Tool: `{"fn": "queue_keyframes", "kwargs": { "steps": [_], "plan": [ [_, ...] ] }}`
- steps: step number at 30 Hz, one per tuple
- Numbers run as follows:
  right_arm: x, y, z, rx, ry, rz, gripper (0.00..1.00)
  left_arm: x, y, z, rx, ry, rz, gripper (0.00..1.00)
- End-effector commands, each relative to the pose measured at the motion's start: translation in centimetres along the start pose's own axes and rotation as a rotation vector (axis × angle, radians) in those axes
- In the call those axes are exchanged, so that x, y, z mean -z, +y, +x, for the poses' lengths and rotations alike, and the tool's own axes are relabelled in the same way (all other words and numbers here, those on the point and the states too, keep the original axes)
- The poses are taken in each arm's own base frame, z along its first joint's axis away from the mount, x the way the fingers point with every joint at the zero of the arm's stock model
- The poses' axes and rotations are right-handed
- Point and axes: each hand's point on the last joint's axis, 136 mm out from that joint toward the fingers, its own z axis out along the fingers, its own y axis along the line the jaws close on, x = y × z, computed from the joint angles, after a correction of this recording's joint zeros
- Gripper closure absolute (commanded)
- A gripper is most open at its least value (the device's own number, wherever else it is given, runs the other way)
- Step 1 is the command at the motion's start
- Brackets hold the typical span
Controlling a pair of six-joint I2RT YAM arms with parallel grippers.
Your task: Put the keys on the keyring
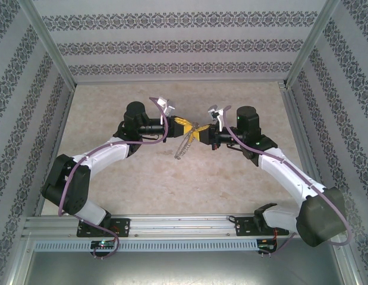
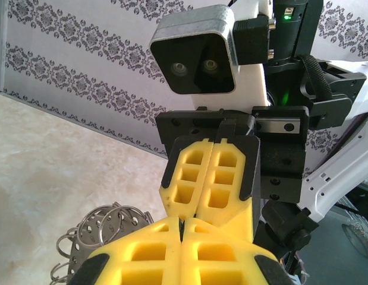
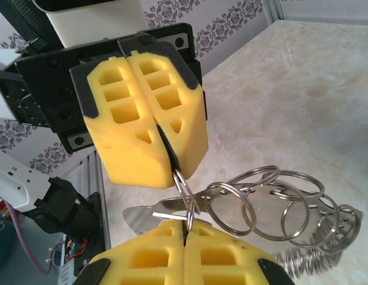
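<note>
Both grippers meet tip to tip above the middle of the table. In the right wrist view a small steel split ring, the keyring (image 3: 182,193), stands edge-on. My right gripper (image 3: 185,230) is shut on its lower part and my left gripper (image 3: 170,171) is shut on its upper part. A flat silver blade with holes, one of the keys (image 3: 157,212), passes by this ring. Several more split rings (image 3: 273,196) hang along it. In the left wrist view my left gripper (image 2: 183,222) touches the right gripper (image 2: 198,211), with the ring bundle (image 2: 103,228) hanging lower left. From above, the bundle (image 1: 184,147) dangles below the left gripper (image 1: 184,124) and right gripper (image 1: 201,134).
A wire coil (image 3: 308,256) lies at the far end of the bundle. The beige marble-look tabletop (image 1: 172,184) is enclosed by patterned walls (image 1: 172,47) on three sides, and an aluminium rail (image 1: 172,224) carries the arm bases at the near edge.
</note>
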Motion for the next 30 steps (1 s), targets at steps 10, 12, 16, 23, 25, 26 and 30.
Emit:
{"fn": "queue_keyframes", "kwargs": {
  "steps": [10, 12, 16, 23, 25, 26, 30],
  "plan": [
    [1.0, 0.7, 3.8, -0.037, 0.032, -0.027, 0.81, 0.1, -1.5, -2.7, -0.109, -0.070, 0.008, 1.00],
    [1.9, 0.9, 3.0, -0.032, -0.012, -0.013, 0.82, 0.1, -1.5, -2.8, -0.110, -0.073, 0.009, 1.00],
    [3.0, 1.2, 1.0, -0.007, -0.091, 0.044, 0.77, 0.1, -1.6, -2.8, -0.110, -0.076, 0.011, 1.00],
    [3.8, 0.7, -2.1, -0.012, -0.216, 0.120, 0.64, 0.2, -1.6, -2.7, -0.111, -0.079, 0.013, 1.00],
    [3.6, 0.6, -2.6, -0.022, -0.223, 0.114, 0.64, 0.2, -1.7, -2.7, -0.110, -0.080, 0.016, 1.00],
    [3.5, 0.6, -2.8, -0.022, -0.226, 0.111, 0.64, 0.2, -1.7, -2.6, -0.111, -0.080, 0.017, 1.00],
    [3.0, 0.5, -3.5, -0.030, -0.241, 0.090, 0.65, 0.2, -1.6, -2.6, -0.107, -0.083, 0.019, 1.00]
  ]
}}
